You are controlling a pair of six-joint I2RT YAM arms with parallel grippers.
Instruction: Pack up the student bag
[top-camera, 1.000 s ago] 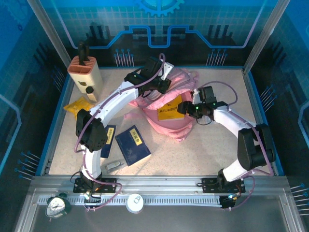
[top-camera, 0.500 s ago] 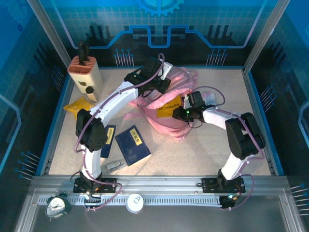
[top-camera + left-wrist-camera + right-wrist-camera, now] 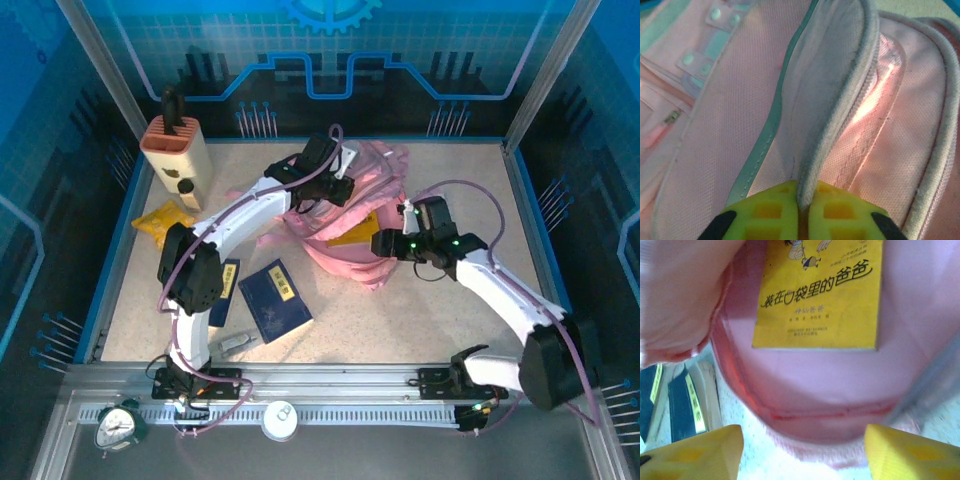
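The bag [image 3: 352, 262] is seen lying in the far middle of the table [image 3: 430, 320], its pink fabric slumped and its mouth opened toward the right arm. A yellow book [image 3: 357, 229] is seen resting inside on the pink lining, partly overhung by the raised flap; in the right wrist view the book [image 3: 822, 295] is shown with its cover up, well inside the bag [image 3: 815, 380]. The raised flap is held by the left gripper [image 3: 338, 190], which is reached over the bag from the left. In the left wrist view the padded rim of the bag [image 3: 740, 100] is seen running down into the left gripper [image 3: 801, 199], whose fingers [image 3: 770, 212] are pressed together with that rim pinched between them. The right gripper [image 3: 384, 243] is placed just beside the bag's right edge, raised over the table; its fingers [image 3: 700, 450] are partly open and are pointed at the open mouth and the book. Two blue books [image 3: 275, 298] with yellow labels are laid near the left arm, apart from the bag, and are glimpsed from the right wrist [image 3: 685, 405]. A yellow packet [image 3: 163, 218] is seen at the left edge, near a beige holder [image 3: 177, 152] in the far-left corner. A clock [image 3: 120, 425] is set on the near rail.
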